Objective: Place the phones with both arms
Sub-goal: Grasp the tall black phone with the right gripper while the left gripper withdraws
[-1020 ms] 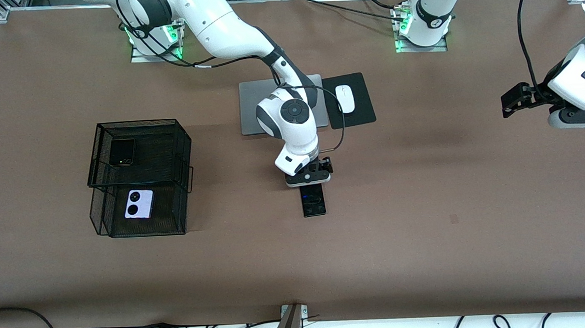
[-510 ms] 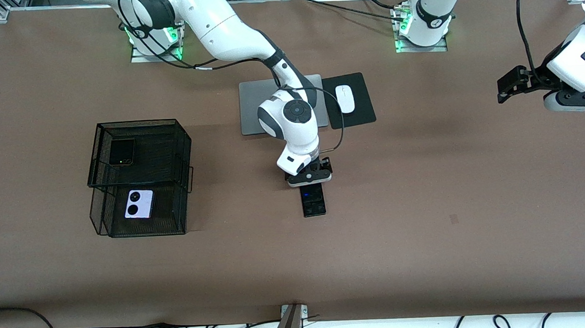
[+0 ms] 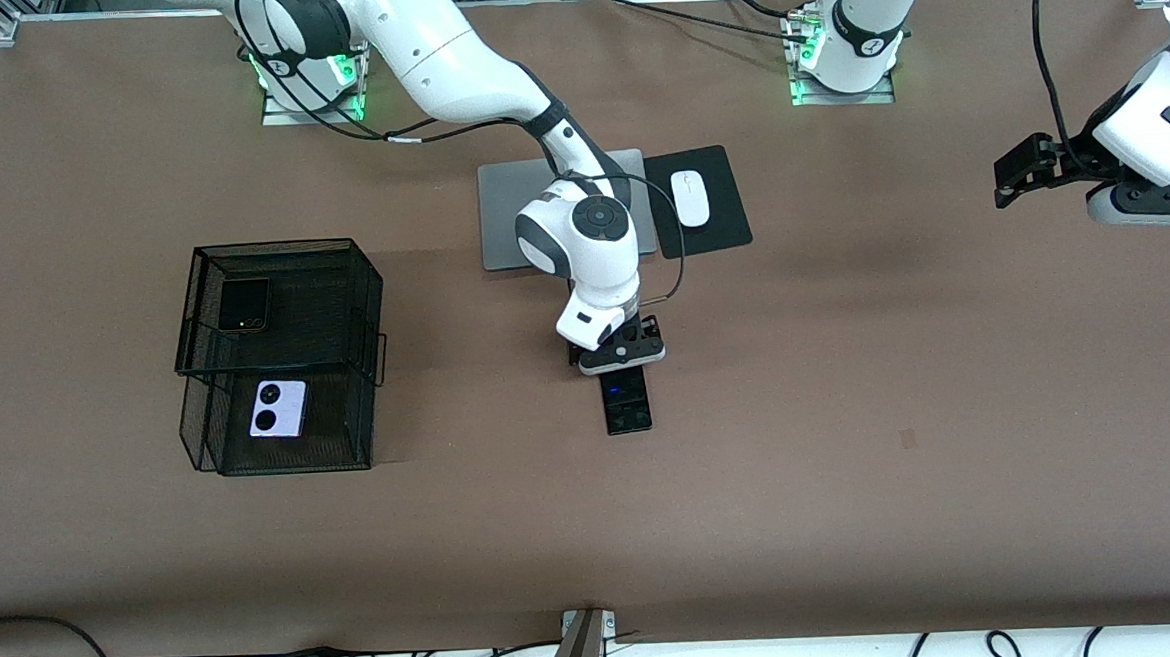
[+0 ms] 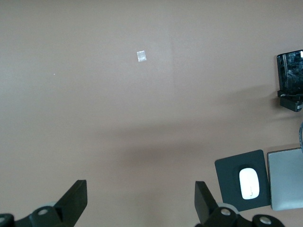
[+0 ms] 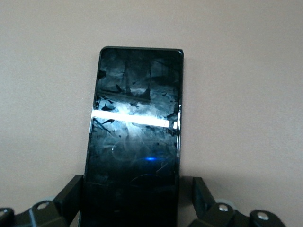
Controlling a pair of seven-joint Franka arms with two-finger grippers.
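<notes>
While the right pincer straddles one end of the long black phone lying flat on the surface, spread and unclenched, apparently for a side grasp, the left pincer waits spread over bare surface.

We see a glossy, smudged glass face on the long black phone, lying on a matt brown table. The basket looks like black wire mesh, the laptop like smooth grey metal.

The long black phone lies flat between the right gripper's spread fingers. Two squarish phones — black, lilac — lie flat, well apart from it.
</notes>
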